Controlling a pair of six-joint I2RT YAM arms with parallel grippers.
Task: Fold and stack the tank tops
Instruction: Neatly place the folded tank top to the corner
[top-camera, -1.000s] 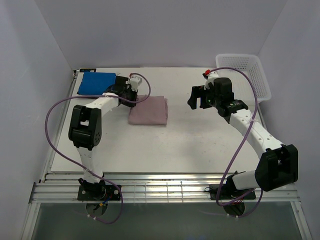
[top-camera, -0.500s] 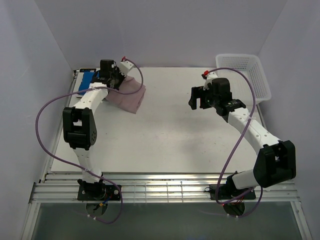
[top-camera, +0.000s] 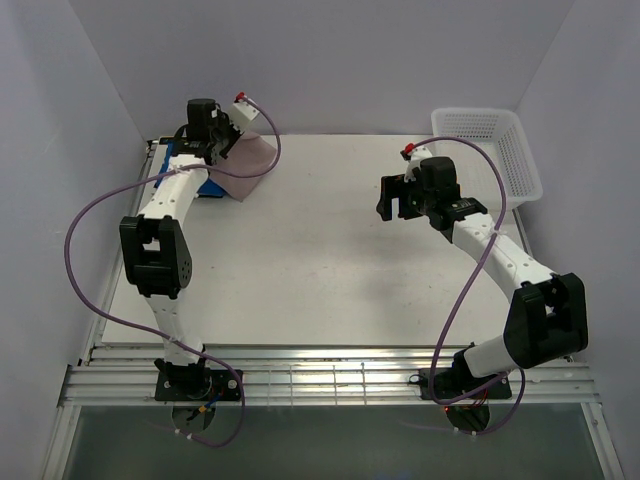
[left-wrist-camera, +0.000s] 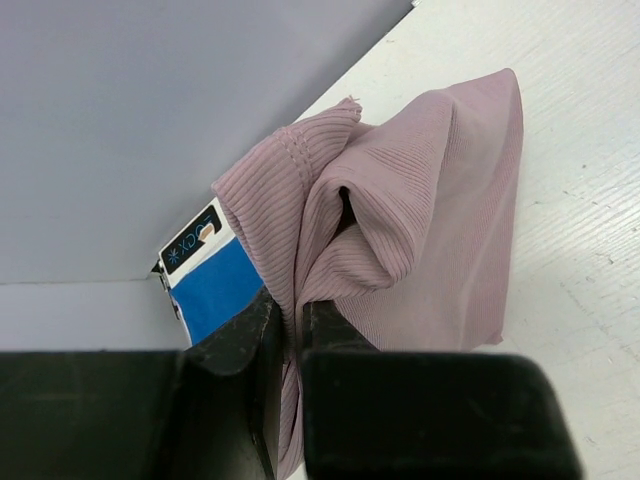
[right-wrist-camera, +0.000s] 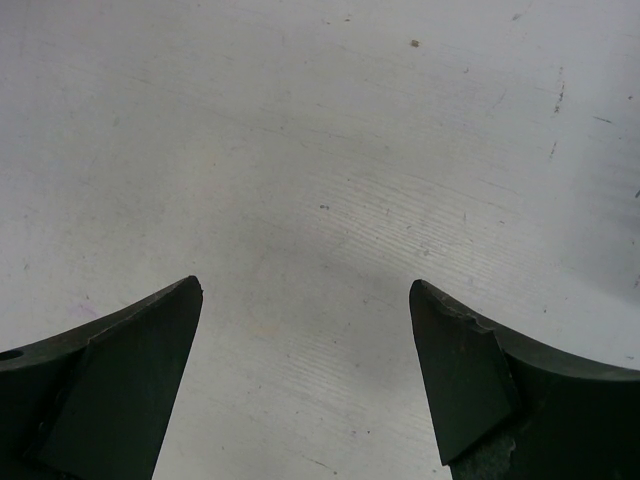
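Tank tops in view number two, both at the far-left corner of the table (top-camera: 330, 290); no striped one shows in any view.

The pink tank top (left-wrist-camera: 420, 230) hangs bunched from the left gripper (left-wrist-camera: 295, 310), whose jaws are clamped on a fold of its ribbed cloth. The bundle trails from the jaws toward the right. Whether its lower edge touches the table cannot be determined.

The blue tank top (top-camera: 163, 162) lies flat just left of the hanging pink cloth and below it, partly hidden by the left arm.

Judgement: stacking pink on blue calls for a short leftward carry and a lowering, and the left arm is the nearer one.

The right gripper (top-camera: 395, 197) hangs over bare table well to the right, jaws spread and empty.
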